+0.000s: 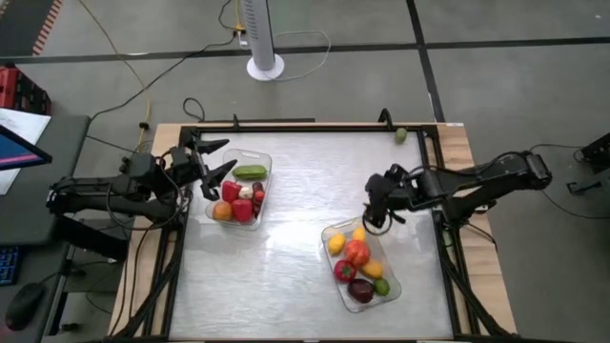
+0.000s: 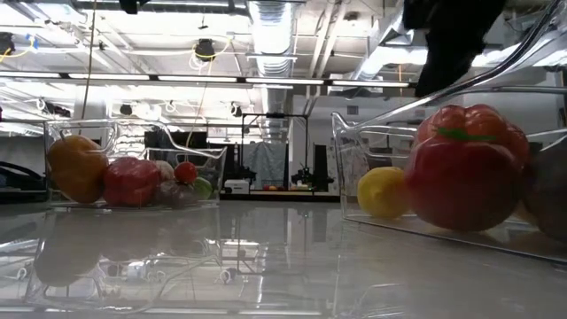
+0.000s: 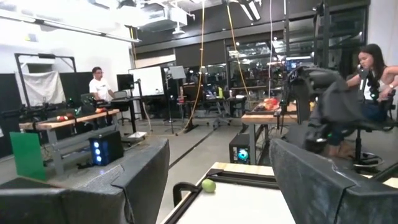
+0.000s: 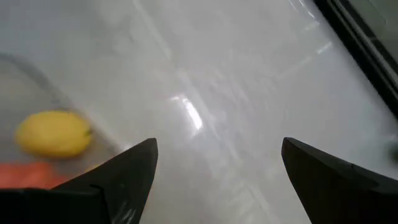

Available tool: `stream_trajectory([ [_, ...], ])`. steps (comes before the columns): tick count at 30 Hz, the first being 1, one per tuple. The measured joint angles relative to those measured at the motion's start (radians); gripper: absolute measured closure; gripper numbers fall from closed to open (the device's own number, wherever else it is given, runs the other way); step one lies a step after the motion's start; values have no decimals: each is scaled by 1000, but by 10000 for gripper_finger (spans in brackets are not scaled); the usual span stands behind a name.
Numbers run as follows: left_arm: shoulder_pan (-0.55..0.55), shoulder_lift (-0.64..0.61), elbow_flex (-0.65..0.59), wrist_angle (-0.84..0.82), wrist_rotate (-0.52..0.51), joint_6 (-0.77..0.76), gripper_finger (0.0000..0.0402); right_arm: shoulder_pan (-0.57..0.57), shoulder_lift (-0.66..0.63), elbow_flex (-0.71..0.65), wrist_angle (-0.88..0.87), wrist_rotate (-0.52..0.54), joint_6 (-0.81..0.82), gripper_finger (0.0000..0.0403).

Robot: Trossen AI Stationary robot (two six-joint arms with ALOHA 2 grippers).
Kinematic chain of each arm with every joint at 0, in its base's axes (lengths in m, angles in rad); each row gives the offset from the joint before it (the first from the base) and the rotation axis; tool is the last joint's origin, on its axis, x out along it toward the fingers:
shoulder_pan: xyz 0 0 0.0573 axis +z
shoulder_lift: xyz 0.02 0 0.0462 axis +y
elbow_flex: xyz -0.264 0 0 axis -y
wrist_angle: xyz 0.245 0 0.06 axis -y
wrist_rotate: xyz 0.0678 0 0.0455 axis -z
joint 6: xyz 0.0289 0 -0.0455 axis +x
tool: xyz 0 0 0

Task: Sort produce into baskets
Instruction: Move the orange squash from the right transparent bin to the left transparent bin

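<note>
Two clear baskets hold the produce. The left basket [image 1: 264,162] holds a green cucumber [image 1: 250,172], red pieces and an orange [image 1: 221,211]. The right basket [image 1: 327,232] holds a lemon [image 1: 336,244], a red tomato [image 1: 356,252], a maroon piece [image 1: 360,290] and others. A green lime [image 1: 401,135] lies alone at the table's far right edge. My left gripper [image 1: 224,157] is open and empty over the left basket's far left corner. My right gripper [image 1: 375,221] is open and empty above the right basket's far end; its wrist view shows the lemon [image 4: 53,132].
A black frame [image 1: 286,126] runs around the white tabletop. Bare table lies between the two baskets and along the near edge. In the left wrist view the lime [image 3: 209,185] shows by the far frame, with the other arm [image 3: 323,93] and people in the room beyond.
</note>
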Motion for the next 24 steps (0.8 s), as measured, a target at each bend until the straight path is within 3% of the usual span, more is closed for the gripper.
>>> stream_trajectory([
  [3, 0, 0, 0, -1, 0, -1, 136, -61, 0, -38, 40, -100, -34, 33],
  [6, 0, 0, 0, -11, 0, -13, 136, -38, 11, -52, 69, -228, -56, 33],
  [13, 0, 0, 0, 3, -10, 20, 136, 178, 3, 57, 74, -191, 16, 33],
  [17, 0, 0, 0, 3, -10, 20, 136, 282, 59, 62, 123, -192, 0, 33],
  [24, 0, 0, 0, -2, -9, 2, 136, 330, 222, 69, 131, -224, -54, 25],
])
